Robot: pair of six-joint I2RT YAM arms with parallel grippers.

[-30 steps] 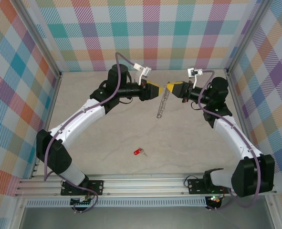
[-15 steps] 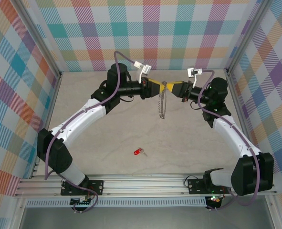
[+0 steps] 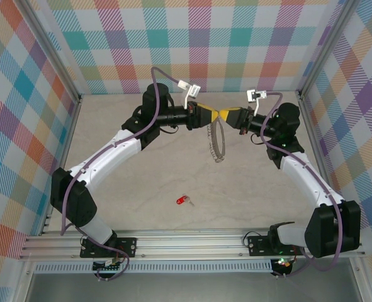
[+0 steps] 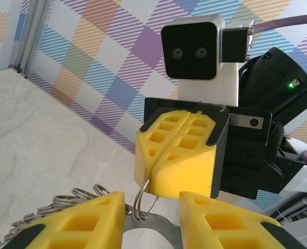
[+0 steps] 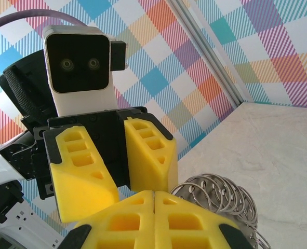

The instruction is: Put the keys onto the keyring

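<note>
The keyring, a silver chain of wire rings on a metal strip, hangs above the table at the back, between both grippers. My right gripper is shut on its top ring, pinched at the yellow fingertips. My left gripper meets it head-on, its fingers either side of that ring, with the strip's flat metal end spanning the gap between them. More rings bunch beside the shut right gripper. The red-headed key lies alone on the table, nearer the front.
Checked walls stand close on the left, back and right. An aluminium rail with both arm bases runs along the front edge. The pale tabletop lies bare around the key.
My left gripper has moved right to meet the right one and narrowed around the keyring's top. The chain, hanging straight before, now bows into a loop. The key has not moved.
</note>
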